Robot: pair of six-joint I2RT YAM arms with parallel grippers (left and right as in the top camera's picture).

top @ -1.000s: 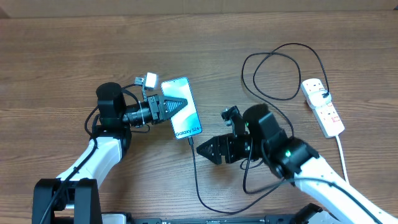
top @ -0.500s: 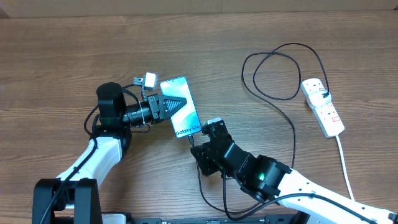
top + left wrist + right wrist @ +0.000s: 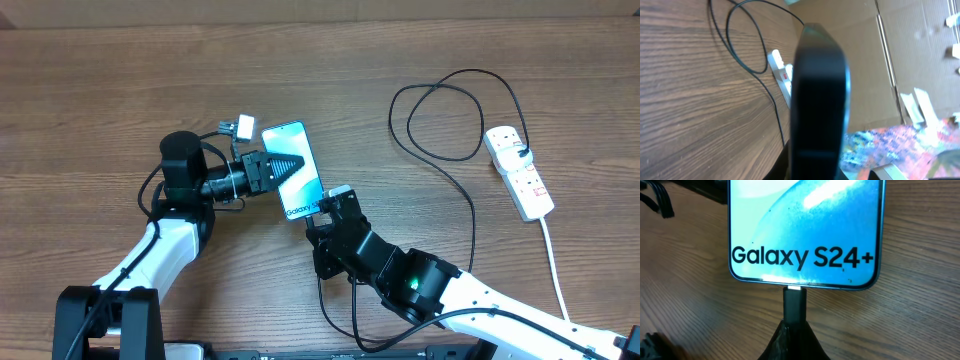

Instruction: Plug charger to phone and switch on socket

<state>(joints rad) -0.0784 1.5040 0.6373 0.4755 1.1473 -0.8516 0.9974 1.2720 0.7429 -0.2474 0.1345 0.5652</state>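
Your left gripper (image 3: 289, 165) is pinching the phone (image 3: 300, 190) from its long left side, one black finger lying across the light blue screen. The phone is held up above the middle of the wooden table (image 3: 100, 80), angled, with its "Galaxy S24+" end towards your right arm.

Your right gripper (image 3: 318, 218) is pressed together on the plug tip (image 3: 795, 301) of the charger cable (image 3: 473, 70). In the right wrist view the black tip stands straight up out of the closed fingertips (image 3: 795, 337) and meets the middle of the phone's (image 3: 805, 225) short edge, just below the lettering. A thin pale sliver shows at the joint, and you cannot tell whether the tip is fully seated.

From your right gripper the cable runs towards the near edge, then curves up the right side into two overlapping loops well apart from the phone. It ends at a black plug (image 3: 522, 153) in the white power strip (image 3: 520, 172) at the far right. The strip's white cord (image 3: 552, 255) trails down towards the near edge.

The left wrist view has a blurred dark slab (image 3: 820, 90) in its middle. The power strip (image 3: 781, 75) lies beyond it, with cardboard (image 3: 865, 50) behind.
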